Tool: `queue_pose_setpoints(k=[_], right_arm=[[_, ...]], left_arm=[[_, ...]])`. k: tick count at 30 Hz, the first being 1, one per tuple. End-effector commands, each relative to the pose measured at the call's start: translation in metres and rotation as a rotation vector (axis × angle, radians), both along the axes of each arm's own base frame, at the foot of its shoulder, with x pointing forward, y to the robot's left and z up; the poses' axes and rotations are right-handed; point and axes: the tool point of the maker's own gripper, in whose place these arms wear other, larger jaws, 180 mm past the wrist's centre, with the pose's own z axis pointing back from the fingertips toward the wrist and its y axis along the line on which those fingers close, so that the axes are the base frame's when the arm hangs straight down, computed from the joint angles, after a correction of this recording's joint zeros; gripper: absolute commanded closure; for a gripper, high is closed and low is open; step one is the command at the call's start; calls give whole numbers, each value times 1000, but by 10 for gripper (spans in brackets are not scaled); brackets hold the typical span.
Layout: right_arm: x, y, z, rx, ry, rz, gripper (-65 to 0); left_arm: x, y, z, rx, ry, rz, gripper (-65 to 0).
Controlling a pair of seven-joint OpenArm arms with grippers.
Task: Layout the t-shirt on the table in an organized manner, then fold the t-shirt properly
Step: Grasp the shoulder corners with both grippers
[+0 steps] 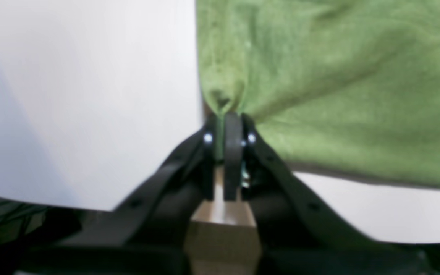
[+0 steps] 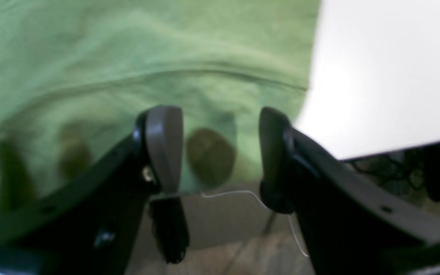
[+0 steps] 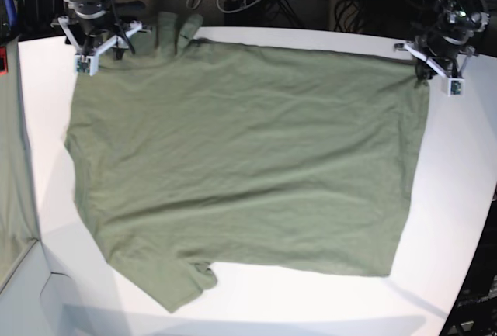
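Overhead, left to right. The right tool (image 3: pixel 95 41) hung over the far left corner of the t-shirt (image 3: pixel 241 157), near the sleeve; in its wrist view the right tool's fingers (image 2: pixel 164 141) stood spread, with green cloth lying beneath the gap and nothing caught between them. The t-shirt lay spread nearly flat across the white table (image 3: pixel 458 219), faintly creased, one sleeve bunched at the near left edge. At the far right corner, the left tool (image 3: pixel 439 60) was pressed together on a pinch of the fabric's edge; its wrist view showed the left tool (image 1: pixel 232 130) with cloth puckering out of its tips.

Step in hand, by judgement: laying out, not yet folding. The next move likely calls for the right tool to close on its corner, so both arms can draw the far edge taut.
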Motion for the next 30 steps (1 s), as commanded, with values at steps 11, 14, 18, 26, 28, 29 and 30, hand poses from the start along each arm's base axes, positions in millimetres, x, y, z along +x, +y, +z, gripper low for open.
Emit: queue_pose_setpoints(k=[11, 14, 18, 26, 28, 29, 30], right_arm=[[-13, -1, -2, -3, 33, 5, -325], [-16, 0, -8, 3, 50, 2, -325], [-27, 3, -31, 29, 111, -3, -325], [-29, 8, -37, 52, 121, -19, -143], [-29, 8, -37, 52, 122, -19, -10], [-29, 8, -37, 52, 122, -19, 0], [-29, 8, -36, 51, 121, -19, 0]], left_arm=[[7, 5, 10, 15, -36, -3, -2], [7, 5, 10, 15, -36, -3, -2], [6, 5, 9, 15, -35, -3, -2], [6, 5, 9, 15, -33, -3, -2], [6, 5, 9, 16, -35, -2, -2], [6, 6, 11, 18, -37, -1, -2], [7, 7, 12, 22, -41, -1, -2]])
